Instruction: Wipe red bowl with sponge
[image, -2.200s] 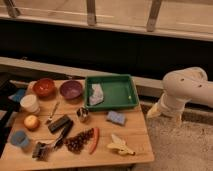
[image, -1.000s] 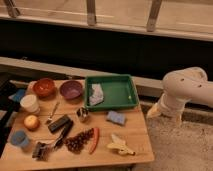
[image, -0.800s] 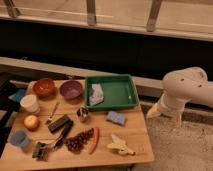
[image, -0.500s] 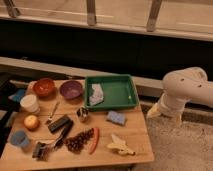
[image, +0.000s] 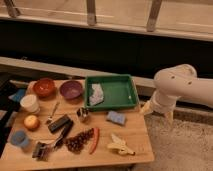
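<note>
To the right of the green tray (image: 118, 90), the gripper (image: 156, 112) was held spread and empty. The sponge (image: 116, 118) was seen just below the tray, and the red bowl (image: 44, 87) well to its left, beyond the purple bowl (image: 71, 89). The cloth (image: 96, 94) inside the tray might be seized by mistake, or the purple bowl wiped instead.

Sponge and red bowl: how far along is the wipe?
Done: nothing visible yet. The sponge lies on the table in front of the green tray, well apart from the red bowl at the far left. In hand: nothing; the gripper hangs open and empty beyond the table's right edge. Left: reach in, pick up the sponge, carry it to the red bowl, wipe.
</note>
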